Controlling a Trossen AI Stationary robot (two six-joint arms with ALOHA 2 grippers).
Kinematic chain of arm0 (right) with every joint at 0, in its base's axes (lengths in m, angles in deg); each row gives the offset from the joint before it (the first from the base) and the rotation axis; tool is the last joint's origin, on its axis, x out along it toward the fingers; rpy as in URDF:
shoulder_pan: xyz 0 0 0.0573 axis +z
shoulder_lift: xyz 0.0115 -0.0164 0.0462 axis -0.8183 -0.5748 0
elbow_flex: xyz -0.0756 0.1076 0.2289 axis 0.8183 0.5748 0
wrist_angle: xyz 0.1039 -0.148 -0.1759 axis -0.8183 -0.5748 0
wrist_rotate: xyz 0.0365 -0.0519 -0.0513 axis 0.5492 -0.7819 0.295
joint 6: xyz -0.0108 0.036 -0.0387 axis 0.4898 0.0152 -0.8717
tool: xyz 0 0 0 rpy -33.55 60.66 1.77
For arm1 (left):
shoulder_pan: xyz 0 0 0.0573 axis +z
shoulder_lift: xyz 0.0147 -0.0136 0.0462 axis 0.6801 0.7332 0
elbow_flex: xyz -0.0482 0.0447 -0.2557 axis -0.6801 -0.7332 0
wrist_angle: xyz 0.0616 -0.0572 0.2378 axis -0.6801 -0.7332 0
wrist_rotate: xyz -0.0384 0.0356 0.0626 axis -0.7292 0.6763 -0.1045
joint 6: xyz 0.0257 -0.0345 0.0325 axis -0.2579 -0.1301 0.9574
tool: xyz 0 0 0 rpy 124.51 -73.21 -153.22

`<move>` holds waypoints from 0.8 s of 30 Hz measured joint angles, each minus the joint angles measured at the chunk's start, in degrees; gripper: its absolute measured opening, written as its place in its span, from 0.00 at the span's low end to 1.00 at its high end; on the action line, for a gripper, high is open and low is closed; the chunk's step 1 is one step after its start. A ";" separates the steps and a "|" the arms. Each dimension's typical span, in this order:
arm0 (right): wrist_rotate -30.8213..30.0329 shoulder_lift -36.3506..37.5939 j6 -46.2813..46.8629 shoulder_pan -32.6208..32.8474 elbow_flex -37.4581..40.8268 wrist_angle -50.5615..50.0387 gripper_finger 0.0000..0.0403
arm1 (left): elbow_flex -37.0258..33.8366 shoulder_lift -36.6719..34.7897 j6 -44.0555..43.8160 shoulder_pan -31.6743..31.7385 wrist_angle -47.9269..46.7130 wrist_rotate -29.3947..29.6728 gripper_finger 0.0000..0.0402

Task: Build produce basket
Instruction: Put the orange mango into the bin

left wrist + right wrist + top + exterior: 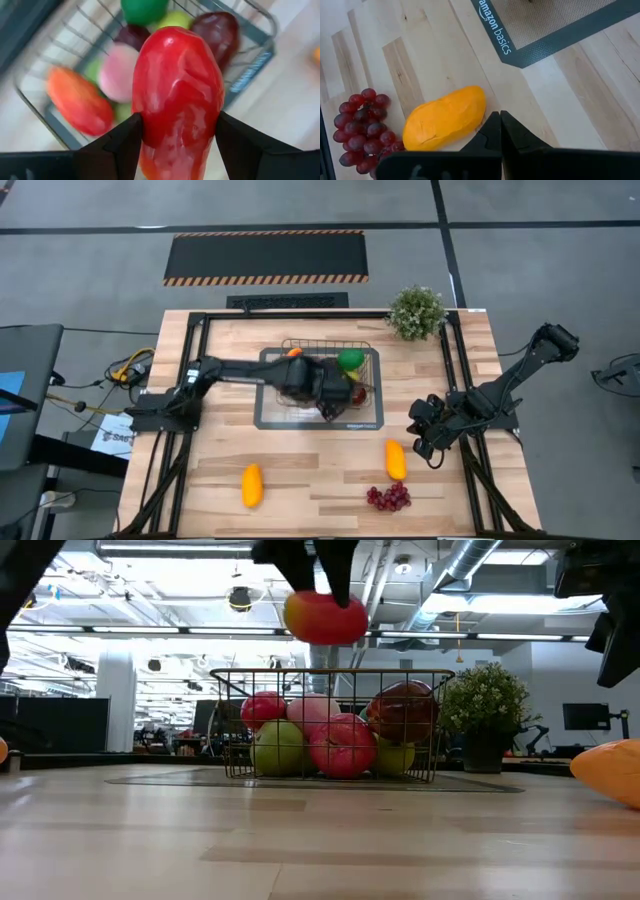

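Over the bench point(300, 480), the left hand point(177, 125) grips a red fruit point(177, 95) directly above the basket point(335, 725), while the closed right hand point(499, 131) waits at 3 o'clock.

Basket point(368, 358) on tray point(270, 416); plant point(417, 312) behind; grapes point(389, 497) in front.

Left gripper point(177, 145) clamped (arm stretched out), right gripper point(499, 131) fingers together.
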 joint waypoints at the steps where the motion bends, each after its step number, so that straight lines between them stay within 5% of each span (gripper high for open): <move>1: 0.00 0.00 -0.02 0.00 0.00 0.00 0.02 | 0.01 -0.01 3.45 1.07 0.00 -0.29 0.51; 9: 0.00 0.00 1.07 0.00 0.00 0.02 0.02 | -2.10 -0.01 24.80 5.07 -3.69 -2.59 0.51; 24: 0.00 0.00 1.91 0.00 0.00 0.00 0.02 | -11.36 -0.01 29.76 5.05 -2.43 -5.11 0.51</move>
